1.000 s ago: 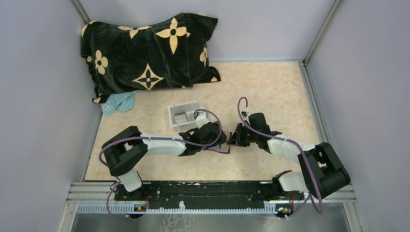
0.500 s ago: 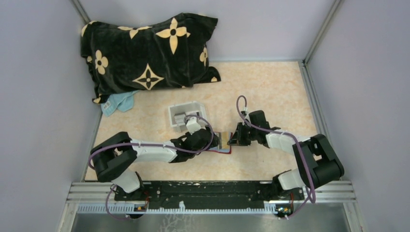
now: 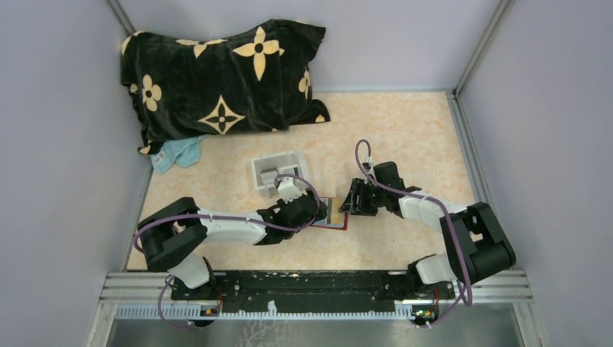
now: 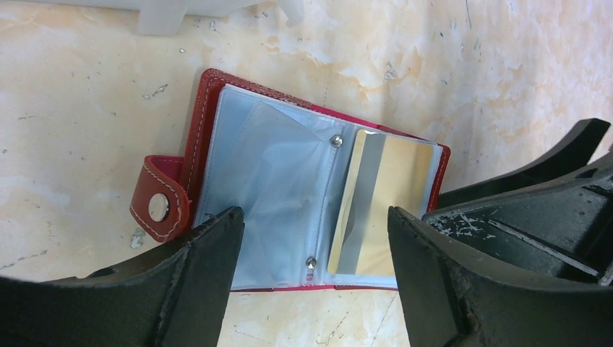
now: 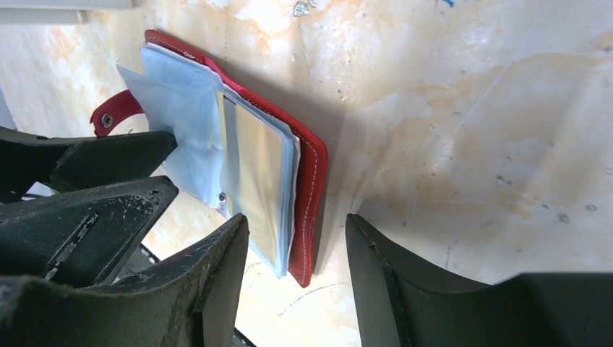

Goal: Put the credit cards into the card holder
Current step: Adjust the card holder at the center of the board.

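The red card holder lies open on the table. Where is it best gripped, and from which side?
Probably its snap tab, from the left of the card holder in the left wrist view: the tab juts past its edge and curls up.

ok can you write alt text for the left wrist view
An open red card holder lies flat on a marbled beige table, with a gold-and-silver card tucked in its right-hand clear sleeve. The left tool hangs open above it, its two black fingers framing the lower half of the view.
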Motion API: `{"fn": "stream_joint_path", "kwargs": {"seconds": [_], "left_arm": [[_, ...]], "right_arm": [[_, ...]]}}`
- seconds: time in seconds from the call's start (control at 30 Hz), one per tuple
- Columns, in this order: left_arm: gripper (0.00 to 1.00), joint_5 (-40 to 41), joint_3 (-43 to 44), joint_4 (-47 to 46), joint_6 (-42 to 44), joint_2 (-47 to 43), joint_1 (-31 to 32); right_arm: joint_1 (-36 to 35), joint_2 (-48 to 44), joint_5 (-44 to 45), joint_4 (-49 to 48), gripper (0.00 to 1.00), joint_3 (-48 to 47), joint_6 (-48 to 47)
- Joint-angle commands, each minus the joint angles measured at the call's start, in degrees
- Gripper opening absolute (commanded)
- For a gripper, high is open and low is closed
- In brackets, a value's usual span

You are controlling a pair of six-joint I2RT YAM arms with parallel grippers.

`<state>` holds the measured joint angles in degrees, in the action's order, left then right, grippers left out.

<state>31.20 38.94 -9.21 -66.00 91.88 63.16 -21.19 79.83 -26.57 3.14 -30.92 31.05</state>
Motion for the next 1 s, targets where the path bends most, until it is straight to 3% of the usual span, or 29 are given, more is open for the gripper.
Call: {"fn": "stream_joint_path", "kwargs": {"seconds": [0.0, 0.2, 0.5, 0.77, 0.97], "left_arm": [[0.81, -0.66, -3.35, 16.22, -2.25, 4.7, -0.06], [0.8, 2.49, -0.21, 17.63, -0.16, 2.57, 0.1], [0.82, 4.86, 4.53, 16.79, 4.74, -1.65, 0.38], [0.81, 8.06, 1.01, 18.86, 3.57, -7.39, 0.35], [0.81, 6.31, -0.66, 14.82, 6.33, -10.23, 0.63]], "right_arm": [[0.39, -3.77, 3.87, 2.06, 0.52, -1.96, -1.14], [0.36, -5.29, 5.37, 1.03, 0.45, -0.75, -0.37], [-0.52, -5.65, 7.7, 1.0, 0.25, -0.46, -0.36], [-2.74, -6.75, 11.21, 1.97, 0.21, -0.08, -0.4], [-4.8, -5.91, 11.57, 0.78, 0.2, 0.23, 0.54]]}}
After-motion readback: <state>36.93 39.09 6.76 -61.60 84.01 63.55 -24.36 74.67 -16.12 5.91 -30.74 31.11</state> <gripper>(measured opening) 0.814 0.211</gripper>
